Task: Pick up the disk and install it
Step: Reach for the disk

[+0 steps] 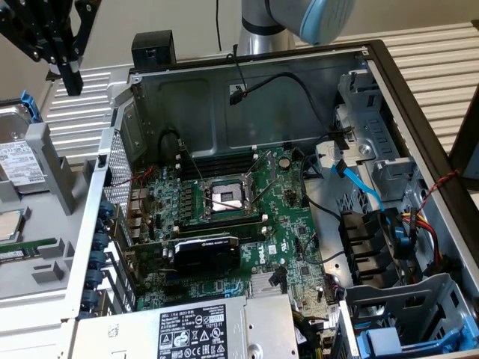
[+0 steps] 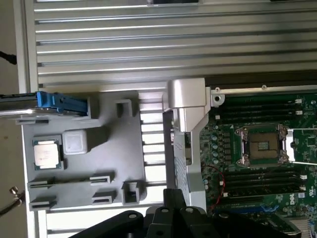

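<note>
Grey tray (image 2: 111,148) holding disk (image 1: 16,161) and processor chip (image 2: 47,153), end effector (image 1: 72,84) clenched, empty, above it

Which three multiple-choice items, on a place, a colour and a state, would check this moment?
1. Where is the disk?
A. on edge in the grey tray outside the case
B. in a drive bay
C. flat on the motherboard

2. What colour is its carrier?
A. red
B. blue
C. yellow

3. How is the gripper?
A. jaws shut on the disk
B. jaws open around a cable
C. jaws shut, empty, raised apart from the disk

Key:
1 A: it stands at the exterior view's left, beside the case.
2 B: blue plastic edges it.
3 C: nothing sits between the jaws.
</note>
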`<state>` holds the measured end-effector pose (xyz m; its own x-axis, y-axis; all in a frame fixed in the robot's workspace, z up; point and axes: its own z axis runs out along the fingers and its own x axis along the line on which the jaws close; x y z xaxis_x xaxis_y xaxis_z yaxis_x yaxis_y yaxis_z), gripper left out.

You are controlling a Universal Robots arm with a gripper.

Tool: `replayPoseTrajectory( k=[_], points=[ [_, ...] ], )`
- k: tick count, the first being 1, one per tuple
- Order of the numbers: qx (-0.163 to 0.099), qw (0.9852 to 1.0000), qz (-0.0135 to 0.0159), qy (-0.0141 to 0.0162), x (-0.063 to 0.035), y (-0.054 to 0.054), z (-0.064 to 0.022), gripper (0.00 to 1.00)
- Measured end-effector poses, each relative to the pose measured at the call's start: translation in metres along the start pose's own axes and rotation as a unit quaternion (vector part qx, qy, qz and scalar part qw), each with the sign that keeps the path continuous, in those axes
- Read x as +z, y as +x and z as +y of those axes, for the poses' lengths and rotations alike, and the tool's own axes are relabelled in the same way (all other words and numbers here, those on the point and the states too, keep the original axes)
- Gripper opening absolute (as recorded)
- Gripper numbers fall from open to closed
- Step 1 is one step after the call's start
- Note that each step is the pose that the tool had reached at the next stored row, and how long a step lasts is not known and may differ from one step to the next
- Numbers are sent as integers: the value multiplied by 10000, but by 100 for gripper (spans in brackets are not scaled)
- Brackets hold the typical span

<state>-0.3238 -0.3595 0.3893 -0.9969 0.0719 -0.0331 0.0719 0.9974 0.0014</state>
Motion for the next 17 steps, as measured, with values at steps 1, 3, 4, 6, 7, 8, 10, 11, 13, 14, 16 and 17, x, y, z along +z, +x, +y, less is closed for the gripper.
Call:
replayPoseTrajectory(
  k=[1, 3, 4, 6, 7, 8, 10, 11, 13, 14, 16, 17],
  points=[
    [0, 10000, 0, 0, 0, 43, 10, 11],
    [0, 10000, 0, 0, -1, 139, 33, 11],
    [0, 10000, 0, 0, -1, 182, 44, 11],
    [0, 10000, 0, 0, 0, 277, 70, 11],
    [0, 10000, 0, 0, 0, 325, 85, 11],
    [0, 10000, 0, 1, 1, 371, 102, 11],
    [0, 10000, 0, 0, 2, 458, 145, 11],
    [0, 10000, 0, 0, 2, 495, 171, 11],
    [1, 10000, 0, 1, 0, 551, 234, 11],
    [0, 10000, 0, 1, -1, 577, 267, 11],
    [0, 10000, 0, 1, -2, 626, 330, 11],
    [0, 10000, 0, 1, -3, 658, 360, 11]
  ],
)
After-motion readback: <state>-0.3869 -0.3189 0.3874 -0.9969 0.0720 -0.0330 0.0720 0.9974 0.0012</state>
